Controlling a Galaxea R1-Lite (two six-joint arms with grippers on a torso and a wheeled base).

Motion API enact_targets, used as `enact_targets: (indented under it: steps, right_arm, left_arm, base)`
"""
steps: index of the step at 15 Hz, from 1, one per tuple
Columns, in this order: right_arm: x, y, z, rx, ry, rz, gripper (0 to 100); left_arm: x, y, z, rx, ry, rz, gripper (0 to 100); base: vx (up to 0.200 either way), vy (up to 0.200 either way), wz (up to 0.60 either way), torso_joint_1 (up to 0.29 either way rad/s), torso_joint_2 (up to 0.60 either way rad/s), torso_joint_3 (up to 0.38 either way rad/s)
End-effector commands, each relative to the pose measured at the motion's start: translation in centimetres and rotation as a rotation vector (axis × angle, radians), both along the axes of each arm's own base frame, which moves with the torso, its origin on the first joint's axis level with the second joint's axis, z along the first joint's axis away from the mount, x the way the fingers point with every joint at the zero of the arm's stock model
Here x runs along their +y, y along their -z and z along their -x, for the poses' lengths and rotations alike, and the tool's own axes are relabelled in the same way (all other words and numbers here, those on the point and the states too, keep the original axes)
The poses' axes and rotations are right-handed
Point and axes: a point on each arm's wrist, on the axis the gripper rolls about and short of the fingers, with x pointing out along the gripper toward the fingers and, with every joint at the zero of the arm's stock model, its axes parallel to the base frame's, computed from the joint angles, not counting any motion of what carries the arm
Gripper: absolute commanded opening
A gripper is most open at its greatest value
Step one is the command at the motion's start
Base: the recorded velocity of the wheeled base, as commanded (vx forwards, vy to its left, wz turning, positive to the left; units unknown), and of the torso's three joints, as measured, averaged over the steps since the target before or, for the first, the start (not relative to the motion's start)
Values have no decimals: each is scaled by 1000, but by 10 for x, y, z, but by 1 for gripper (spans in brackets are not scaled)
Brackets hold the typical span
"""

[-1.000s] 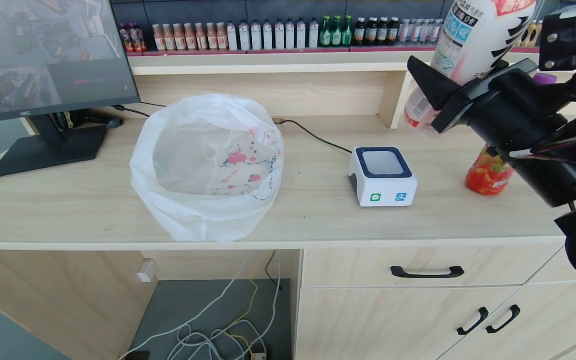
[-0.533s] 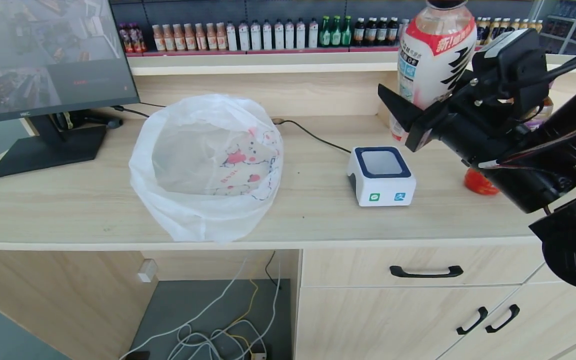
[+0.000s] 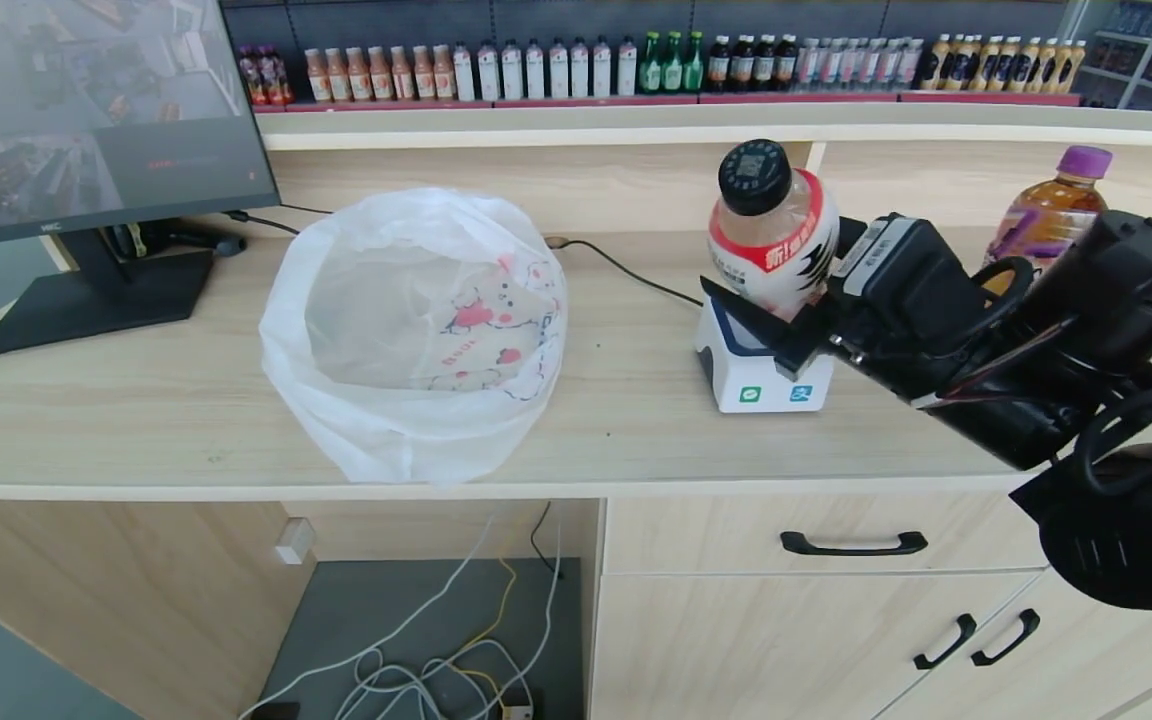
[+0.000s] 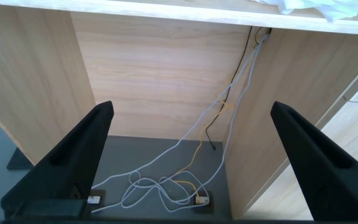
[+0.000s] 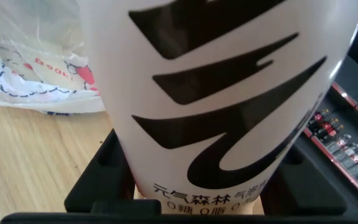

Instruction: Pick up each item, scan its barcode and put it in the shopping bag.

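Bottle (image 3: 774, 235) with a white, red and black label and a black cap sits pinched in the right claw (image 3: 786, 305). Its cap is up, and it is held right above the white scanner (image 3: 764, 388). From the head view it hides most of the scanner's dark window. In the right wrist view the bottle's label (image 5: 216, 93) is close to the camera, with the claw's black fingers pressed against both of its sides.

The shopping bag (image 3: 416, 330) is a thin white plastic one with a cartoon print. It stands open on the counter (image 3: 136, 420), well apart from the scanner on the robot's left. A black cable (image 3: 626, 272) lies on the counter, running from behind the bag to the scanner.

A second bottle with a purple cap (image 3: 1048, 212) stands behind the right arm and is partly hidden by it. A monitor (image 3: 86, 110) stands at the far left of the counter. A row of drinks (image 3: 576, 65) lines the back shelf.

The left claw (image 4: 188, 155) is held in front of the counter's edge, at about the height of its top, with its fingers spread wide. It faces loose wires (image 4: 166, 186) on the grey floor.
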Motion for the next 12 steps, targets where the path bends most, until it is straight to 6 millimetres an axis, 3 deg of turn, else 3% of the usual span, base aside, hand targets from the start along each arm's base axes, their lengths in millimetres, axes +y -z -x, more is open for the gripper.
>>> enact_targets:
  steps: [1, 4, 10, 12]
  right_arm:
    - [-5, 9, -7, 4, -13, 42, 0]
    - [-5, 14, -10, -15, -48, 83, 0]
    - [-31, -7, -30, -141, -76, 99, 0]
    - [-33, -2, -40, -146, -105, 122, 0]
  left_arm:
    - [0, 0, 0, 0, 0, 0, 100]
    - [0, 0, 0, 0, -2, 0, 100]
    - [0, 0, 0, 0, -2, 0, 100]
    - [0, 0, 0, 0, -2, 0, 100]
  base:
    - [0, 0, 0, 0, 0, 0]
    - [0, 0, 0, 0, 0, 0]
    - [0, 0, 0, 0, 0, 0]
    - [0, 0, 0, 0, 0, 0]
